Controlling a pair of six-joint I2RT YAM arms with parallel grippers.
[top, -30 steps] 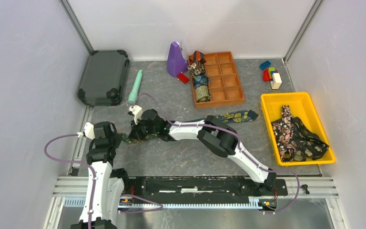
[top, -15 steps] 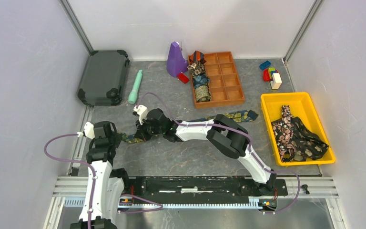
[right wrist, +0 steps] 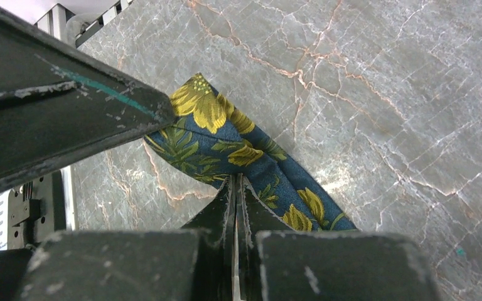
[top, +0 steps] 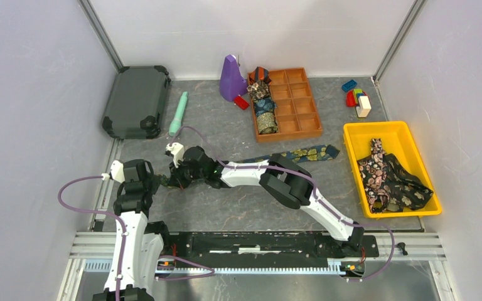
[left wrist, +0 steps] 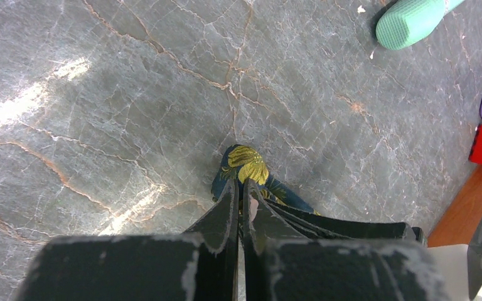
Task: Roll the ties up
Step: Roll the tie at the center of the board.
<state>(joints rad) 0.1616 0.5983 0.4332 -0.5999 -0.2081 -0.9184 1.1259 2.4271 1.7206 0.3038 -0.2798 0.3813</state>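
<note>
Though both shut, left fingers (left wrist: 224,213) pinch tie (left wrist: 247,164)

Both the left arm (top: 132,244) and the right arm (top: 329,213) have white shells on the long links and bulky black joint housings. A purple cable (top: 61,197) trails along each, and a small white block (top: 174,149) sits at each wrist. The fingers (left wrist: 216,219) are black and tapered with edges scuffed grey; one (right wrist: 69,94) bears a teal streak.

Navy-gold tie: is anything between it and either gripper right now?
Nothing visible does. The left gripper and the right gripper are each shut directly on the navy-gold tie near one end, close beside one another.
</note>
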